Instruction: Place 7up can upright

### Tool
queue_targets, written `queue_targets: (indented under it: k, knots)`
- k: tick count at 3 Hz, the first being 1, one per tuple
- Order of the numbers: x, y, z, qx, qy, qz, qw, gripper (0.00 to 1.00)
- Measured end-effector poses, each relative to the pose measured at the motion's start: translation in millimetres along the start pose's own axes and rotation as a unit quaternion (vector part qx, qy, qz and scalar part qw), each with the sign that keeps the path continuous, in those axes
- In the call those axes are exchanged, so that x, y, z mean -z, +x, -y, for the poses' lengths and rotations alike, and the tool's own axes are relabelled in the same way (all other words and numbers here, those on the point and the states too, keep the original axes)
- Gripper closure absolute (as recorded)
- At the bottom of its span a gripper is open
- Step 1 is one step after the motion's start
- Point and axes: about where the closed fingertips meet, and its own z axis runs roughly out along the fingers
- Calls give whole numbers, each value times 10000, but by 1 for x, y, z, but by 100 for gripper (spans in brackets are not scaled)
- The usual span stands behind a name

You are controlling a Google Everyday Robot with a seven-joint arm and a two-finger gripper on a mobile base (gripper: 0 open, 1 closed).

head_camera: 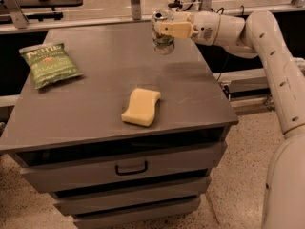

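Observation:
The 7up can is held upright in the air above the far right of the grey cabinet top, silvery with green markings and a silver top. My gripper reaches in from the right on a white arm and is shut on the can around its upper half, with a cream finger across its front. The can's base is clearly above the surface.
A yellow sponge lies near the front middle of the top. A green chip bag lies at the left. The cabinet has drawers below. A rail and posts run behind the cabinet.

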Motion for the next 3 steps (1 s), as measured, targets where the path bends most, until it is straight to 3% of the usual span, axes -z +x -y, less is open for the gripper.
queue_targets:
  k: [1,2,3]
  knots:
    - [1,18,0,-386,-183,152,9990,100]
    - [-1,35,1,-650,-409,182,9969,85]
    - [-3,48,0,-735,-571,132,9956,62]
